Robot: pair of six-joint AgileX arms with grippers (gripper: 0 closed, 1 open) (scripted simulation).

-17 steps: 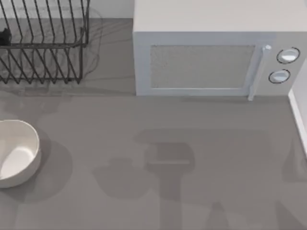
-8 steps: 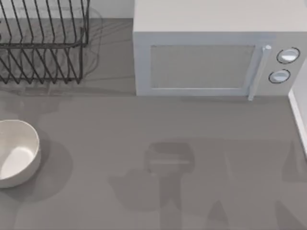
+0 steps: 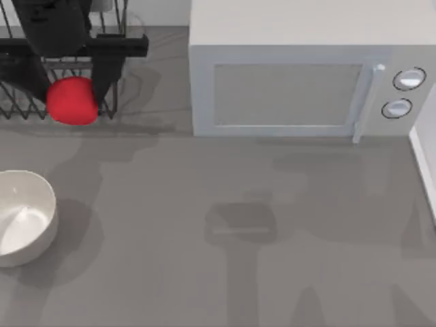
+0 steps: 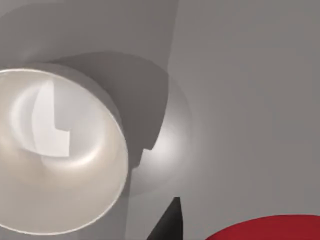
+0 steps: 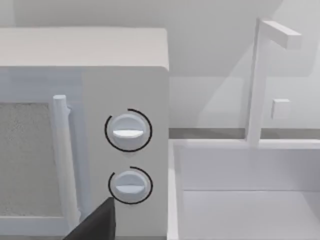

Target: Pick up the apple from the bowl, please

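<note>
1. The left gripper (image 3: 76, 95) stood at the far left of the table in the top view, in front of the wire rack (image 3: 20, 75), with its dark body covering part of the rack.
2. Its fingers (image 3: 103, 87) were closed on the apple (image 3: 71, 101), one finger showing at the apple's right flank; the spread was roughly the apple's own width.
3. The apple was held above the table (image 3: 272, 272), well apart from the bowl (image 3: 24, 216), which sat at the left edge nearer the camera's bottom side.
4. The apple read as a rounded lump with no marked long axis (no stem or tip could be made out, so its pointing direction could not be told).
5. In the left wrist view, the apple (image 4: 270, 229) appeared as a red curve at the frame edge, with a dark fingertip (image 4: 169, 222) beside it and the bowl (image 4: 55, 150) at the left, its pale inside bare.
6. The right wrist view faced the microwave (image 5: 85, 100) and its two dials (image 5: 128, 131); a dark finger edge (image 5: 97, 224) of the right gripper showed, its opening undeterminable.
</note>
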